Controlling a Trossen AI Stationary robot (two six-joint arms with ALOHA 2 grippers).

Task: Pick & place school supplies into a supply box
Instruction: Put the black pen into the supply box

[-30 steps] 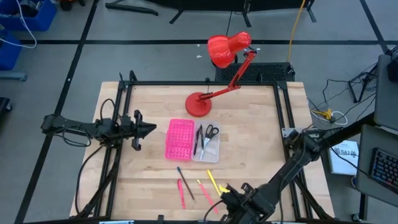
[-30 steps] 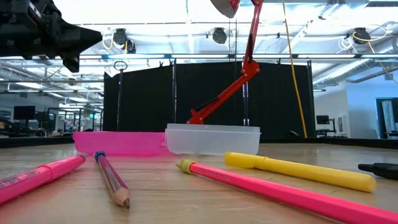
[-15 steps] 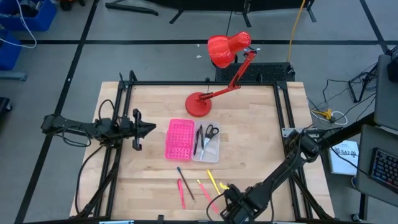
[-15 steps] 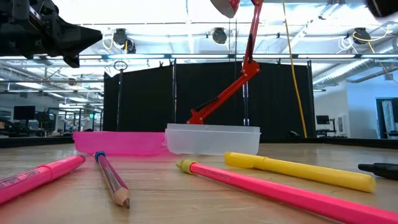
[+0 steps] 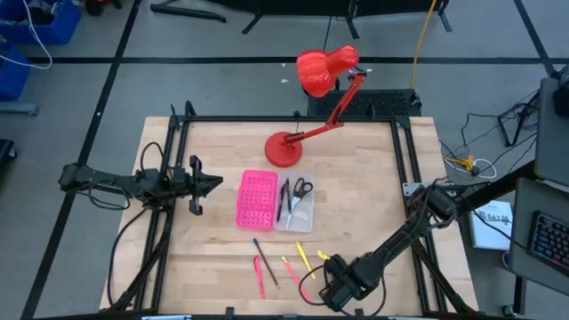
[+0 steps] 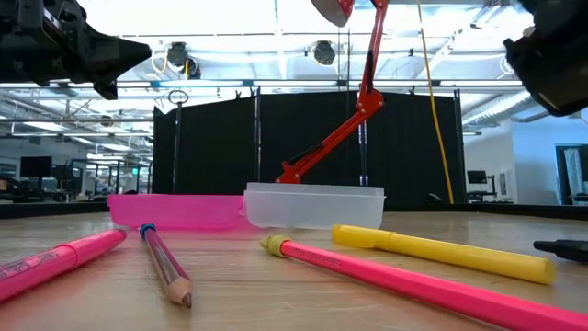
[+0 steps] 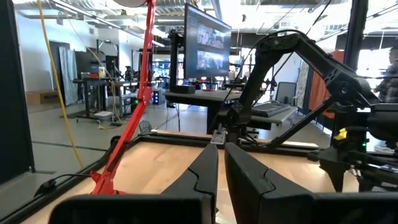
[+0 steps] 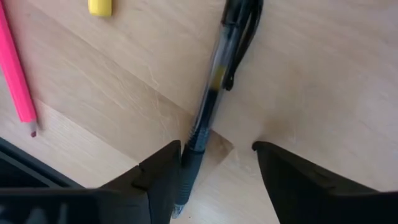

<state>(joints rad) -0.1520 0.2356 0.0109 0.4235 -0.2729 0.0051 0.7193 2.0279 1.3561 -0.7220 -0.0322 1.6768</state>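
Observation:
The supply box lies mid-table, its pink half (image 5: 256,197) beside its clear half (image 5: 297,204), which holds scissors (image 5: 302,187) and two dark pens. Loose supplies lie flat near the front edge: a pencil (image 6: 165,267), pink pens (image 6: 413,280) (image 6: 55,262), a yellow one (image 6: 441,253) and a black pen (image 8: 214,81). My right gripper (image 8: 217,149) hangs open over the black pen, fingers pointing down. One finger (image 8: 165,168) stands right beside the pen's grip end. My left gripper (image 5: 216,184) hovers shut and empty left of the box. My right gripper comes from above with its fingers wide apart. The black pen's grip end (image 8: 189,158) runs along the inner edge of one finger; I cannot tell whether they touch. The pen lies flat on the table.
A red desk lamp stands on its round base (image 5: 284,149) just beyond the box, its arm (image 6: 358,110) slanting up to the head (image 5: 324,69) past the far edge. A black frame borders the table (image 5: 373,196). Bare wood lies right of the box.
My right gripper has come down toward the table top near the front. It has also come into the low view at its upper right, where it did not show a second ago. The pens on the table lie as before.

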